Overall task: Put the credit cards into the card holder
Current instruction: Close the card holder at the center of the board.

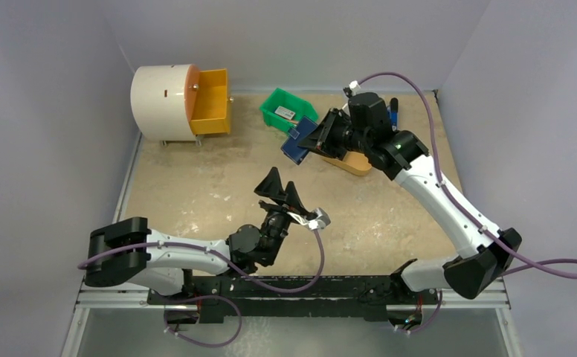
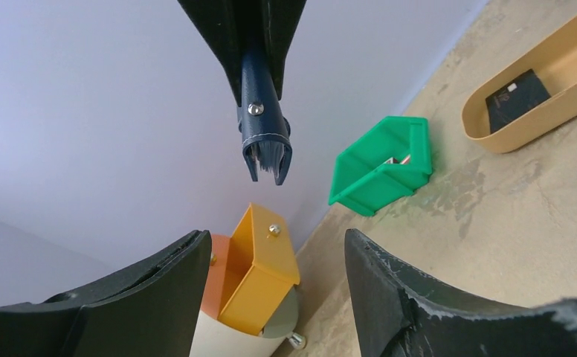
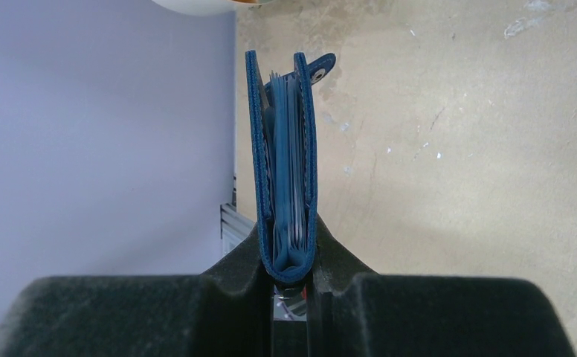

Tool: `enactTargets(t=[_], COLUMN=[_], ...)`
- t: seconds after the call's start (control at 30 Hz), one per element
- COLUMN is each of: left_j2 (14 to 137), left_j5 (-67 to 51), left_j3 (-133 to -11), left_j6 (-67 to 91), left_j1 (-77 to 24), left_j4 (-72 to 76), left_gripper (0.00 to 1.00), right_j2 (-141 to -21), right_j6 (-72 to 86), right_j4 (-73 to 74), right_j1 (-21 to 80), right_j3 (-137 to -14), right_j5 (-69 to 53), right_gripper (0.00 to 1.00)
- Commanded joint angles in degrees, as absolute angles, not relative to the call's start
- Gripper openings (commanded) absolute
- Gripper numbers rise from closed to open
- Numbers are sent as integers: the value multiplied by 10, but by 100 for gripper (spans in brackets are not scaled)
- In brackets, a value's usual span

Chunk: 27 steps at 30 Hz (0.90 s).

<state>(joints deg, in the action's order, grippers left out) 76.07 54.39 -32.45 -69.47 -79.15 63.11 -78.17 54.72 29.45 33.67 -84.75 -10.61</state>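
Note:
My right gripper (image 3: 289, 256) is shut on the fold of the navy-blue card holder (image 3: 285, 171), which stands edge-on with its snap tab (image 3: 319, 71) at the far end and thin leaves showing inside. From above, the card holder (image 1: 298, 141) hangs in the air by the right gripper (image 1: 317, 136), beside the green bin. A light card (image 1: 285, 113) lies in that bin. A dark flat card (image 2: 518, 97) lies in the tan tray. My left gripper (image 1: 282, 190) is open and holds nothing, pointing about level toward the back, at nearly the card holder's height.
The green bin (image 1: 289, 109) sits at the back middle. The tan tray (image 1: 352, 162) lies partly under the right arm. A white drum (image 1: 163, 102) with an open orange drawer (image 1: 211, 100) stands at the back left. Walls enclose the table on three sides.

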Motion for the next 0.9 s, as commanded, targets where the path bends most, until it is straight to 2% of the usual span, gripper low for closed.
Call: enactTargets(t=[0.0,0.63,0.77,0.87], left_j2=[778,875,894,901], left_j5=[569,578,573,573], left_j3=[-355,-416,-422,-421], left_j6=[-757,-850,-877,-887], left_j1=[-793,-771,-770,-768], left_j4=[754,850,854,849], left_gripper=[65,64,59,51], right_j2=[-748,-704,-693,-686], right_j6=[558,558,557,555], right_j4=[254,233,230,229], right_j1=[334,335,335,335], right_j3=[-846,-806,-793,-787], right_j5=[-124,-137,-142,-150], right_gripper=[0,0,0,0])
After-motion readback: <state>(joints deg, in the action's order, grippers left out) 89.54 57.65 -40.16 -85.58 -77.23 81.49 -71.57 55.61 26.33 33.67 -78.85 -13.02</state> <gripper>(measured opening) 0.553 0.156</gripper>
